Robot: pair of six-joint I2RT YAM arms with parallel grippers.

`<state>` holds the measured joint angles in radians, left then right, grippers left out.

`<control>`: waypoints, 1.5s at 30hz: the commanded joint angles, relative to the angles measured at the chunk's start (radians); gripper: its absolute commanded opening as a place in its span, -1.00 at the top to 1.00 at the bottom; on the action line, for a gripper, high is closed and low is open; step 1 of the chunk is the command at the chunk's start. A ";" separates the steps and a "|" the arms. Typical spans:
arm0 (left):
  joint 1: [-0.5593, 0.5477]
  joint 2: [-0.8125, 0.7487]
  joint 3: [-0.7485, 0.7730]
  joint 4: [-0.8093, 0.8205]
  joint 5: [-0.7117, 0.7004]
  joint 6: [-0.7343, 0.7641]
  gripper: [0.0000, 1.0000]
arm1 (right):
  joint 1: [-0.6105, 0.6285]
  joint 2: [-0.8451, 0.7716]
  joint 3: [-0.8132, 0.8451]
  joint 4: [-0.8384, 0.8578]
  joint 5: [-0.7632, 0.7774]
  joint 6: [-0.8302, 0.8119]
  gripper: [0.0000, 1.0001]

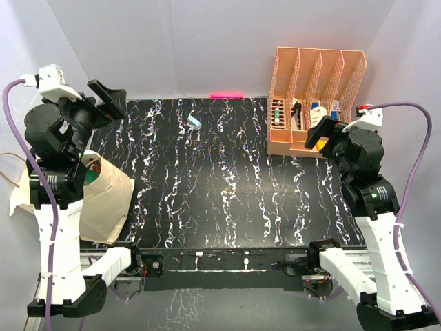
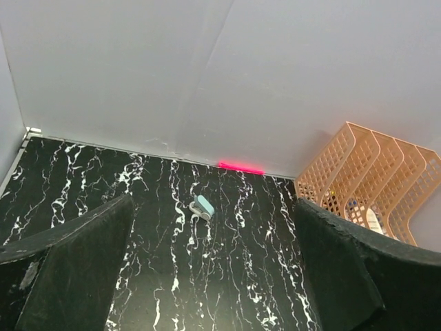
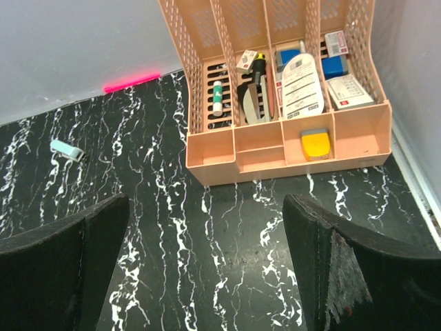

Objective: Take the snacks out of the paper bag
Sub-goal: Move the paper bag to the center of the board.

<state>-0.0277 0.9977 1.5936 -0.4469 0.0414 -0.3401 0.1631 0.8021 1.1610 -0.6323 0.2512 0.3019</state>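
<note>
At the far left we see the paper bag (image 1: pixel 105 198), tan and creased, standing upright at the left edge of the bench (image 1: pixel 227 193) and reaching out past that edge. The left arm crosses in front of the bag and hides part of it. A thin cord handle (image 1: pixel 9 167) loops out to its left. In the bag's mouth, just beside the arm, a dark green patch (image 1: pixel 92 174) shows. We take it for one of the snacks, though too little of it is visible to be sure, and the rest of the bag's inside is hidden from us. The left gripper (image 1: pixel 107 101) is held high over the far left corner of the bench, well apart from the bag. Its wrist view shows it released (image 2: pixel 213 276), the two dark fingers spread wide with bare bench between them. Further right, near the back wall, a small light-blue block (image 1: pixel 194 123) lies alone on the bench, and a pink strip (image 1: pixel 227 94) runs along the foot of the wall behind it. At the far right stands an orange rack (image 1: pixel 284 148) with small bottles and boxes in its compartments and a yellow item (image 3: pixel 316 143) in a front pocket. The right gripper (image 1: pixel 322 132) hangs just in front of the rack, likewise released (image 3: pixel 207 269), its fingers wide apart and not touching the rack.
</note>
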 commanded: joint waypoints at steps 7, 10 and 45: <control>0.043 -0.019 0.072 -0.161 -0.159 0.068 -0.97 | -0.028 -0.016 -0.002 0.026 -0.177 0.054 -0.96; 0.046 -0.017 0.075 -0.217 -0.299 0.098 -0.97 | -0.018 -0.009 0.006 0.031 -0.204 0.058 -0.96; -0.152 -0.286 -0.185 -0.589 -0.236 -0.059 -0.80 | 0.002 0.003 -0.058 0.086 -0.367 0.072 -0.96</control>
<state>-0.1566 0.7143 1.4178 -1.0336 -0.2756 -0.4881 0.1619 0.8230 1.0931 -0.6018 -0.1051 0.3729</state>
